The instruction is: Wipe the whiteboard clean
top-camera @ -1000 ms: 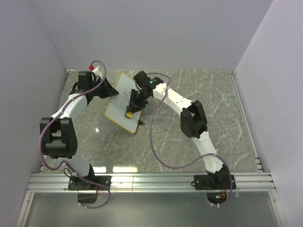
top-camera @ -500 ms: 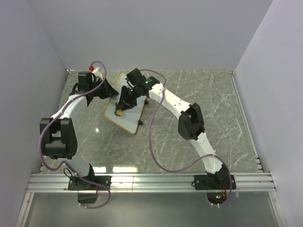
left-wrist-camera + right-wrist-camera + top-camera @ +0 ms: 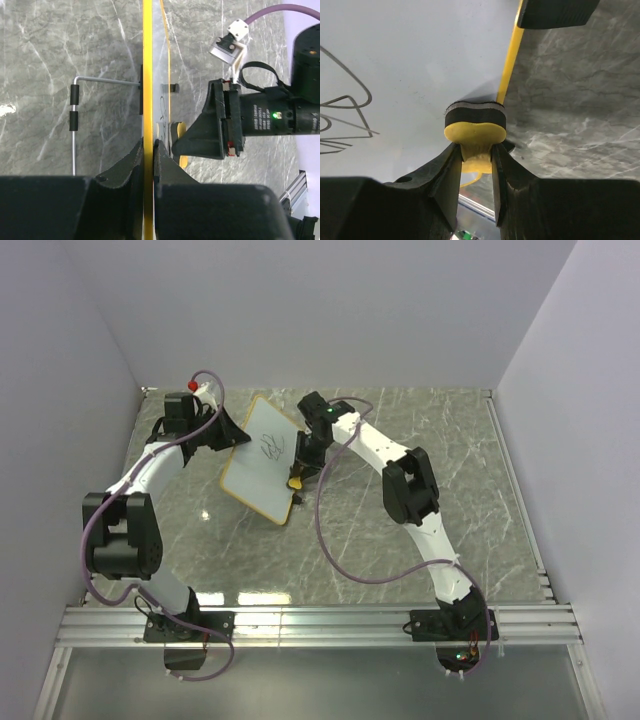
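Right wrist view: I find my right gripper point(image 3: 476, 150) clenched on the yellow eraser point(image 3: 475, 127), its pad at the whiteboard point(image 3: 410, 55) edge. Left of the table's centre, my left gripper point(image 3: 148, 150) clamps the frame point(image 3: 148, 75), I judge to steady it. The scribble point(image 3: 345, 112) is not yet wiped.

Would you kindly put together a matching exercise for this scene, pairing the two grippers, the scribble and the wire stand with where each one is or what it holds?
Column one:
1. left gripper
2. right gripper
3. black scribble
4. wire stand

Column two:
A. drawn on the white face of the whiteboard
B. shut on the yellow eraser
C. juts out from the back of the whiteboard
D. shut on the whiteboard frame

Pairs: 1-D, 2-B, 3-A, 4-C.
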